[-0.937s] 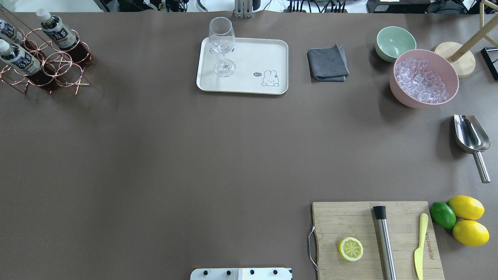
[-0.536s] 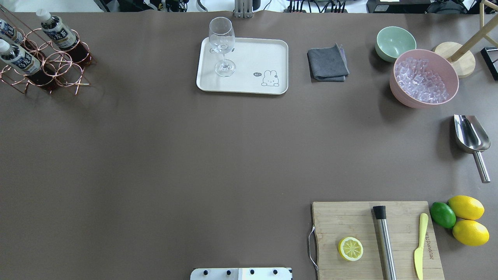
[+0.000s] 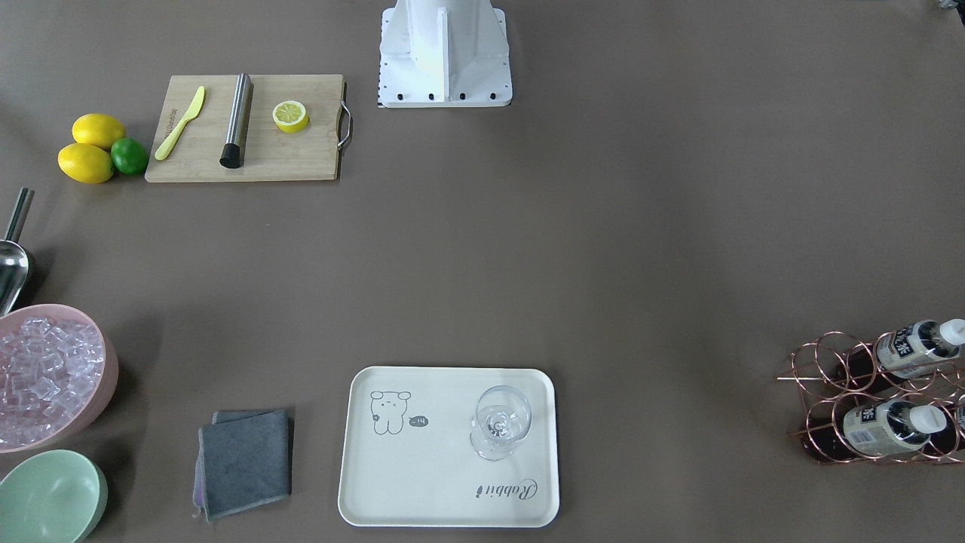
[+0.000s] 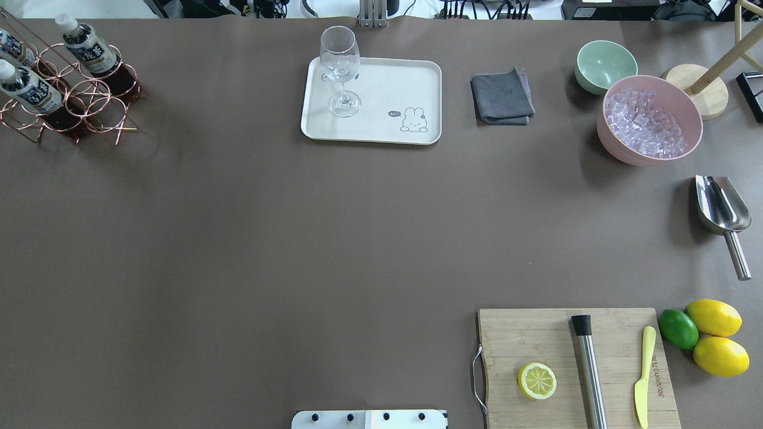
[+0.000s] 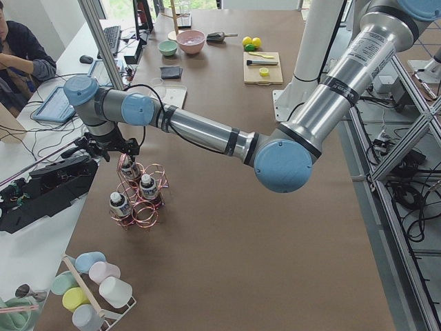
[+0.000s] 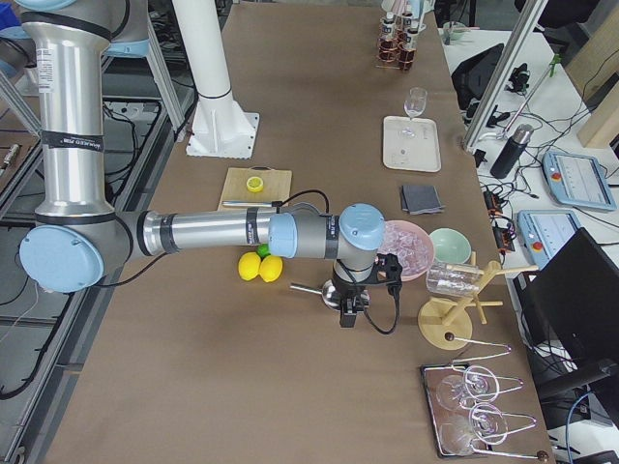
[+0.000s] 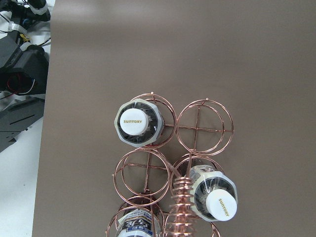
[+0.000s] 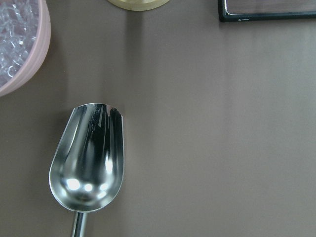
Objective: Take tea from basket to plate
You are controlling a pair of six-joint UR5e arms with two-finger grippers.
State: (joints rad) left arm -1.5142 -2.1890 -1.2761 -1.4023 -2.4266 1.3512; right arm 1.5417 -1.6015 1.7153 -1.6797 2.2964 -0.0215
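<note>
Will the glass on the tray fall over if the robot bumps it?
Probably, yes. The glass stands upright on a thin stem with a wide bowl up top, so a nudge would likely tip it. It looks empty, so likely light, and it may slide on the smooth tray. It could break.

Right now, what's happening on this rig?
No bottle is out yet. The left gripper hovers over the basket, where all three tea bottles stand in their cells. The plate holds only a wine glass. The right gripper hangs above the metal scoop, beside the pink ice bowl.
</note>
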